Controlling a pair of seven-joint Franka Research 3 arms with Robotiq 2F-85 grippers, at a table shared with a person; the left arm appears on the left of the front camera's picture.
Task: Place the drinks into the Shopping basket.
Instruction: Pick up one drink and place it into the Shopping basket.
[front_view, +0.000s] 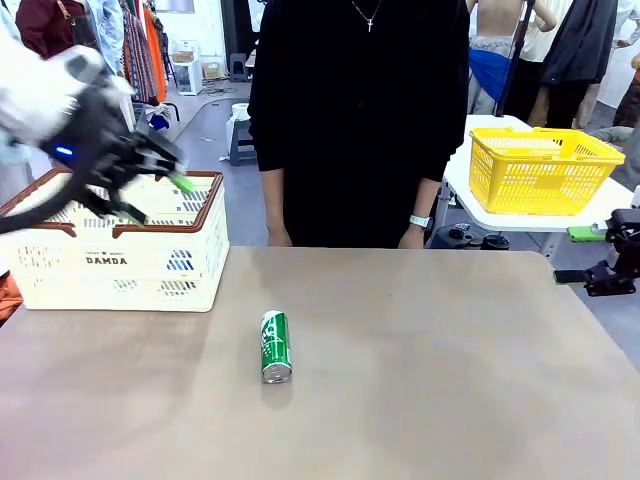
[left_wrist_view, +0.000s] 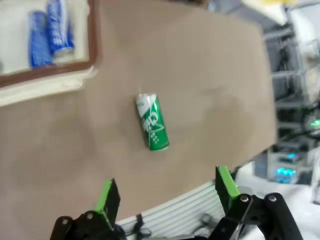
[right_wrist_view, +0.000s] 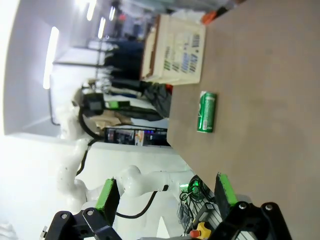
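Observation:
A green drink can (front_view: 276, 346) lies on its side in the middle of the brown table, also seen as the green can (left_wrist_view: 152, 122) and the green can (right_wrist_view: 207, 111). The cream Shopping basket (front_view: 120, 262) with a reddish-brown rim stands at the table's left. Two blue cans (left_wrist_view: 50, 32) lie inside the basket (left_wrist_view: 93, 40). My left gripper (front_view: 160, 198) hovers over the basket's front rim, open and holding nothing; its green fingers (left_wrist_view: 107, 195) stand wide apart. My right gripper (right_wrist_view: 167, 192) is open too, off the table's right side, far from the can.
A person in black stands at the far edge, both hands resting near the table (front_view: 430, 400). A yellow mesh basket (front_view: 540, 170) sits on a white side table at the back right. A black device (front_view: 605, 270) sticks in at the right edge.

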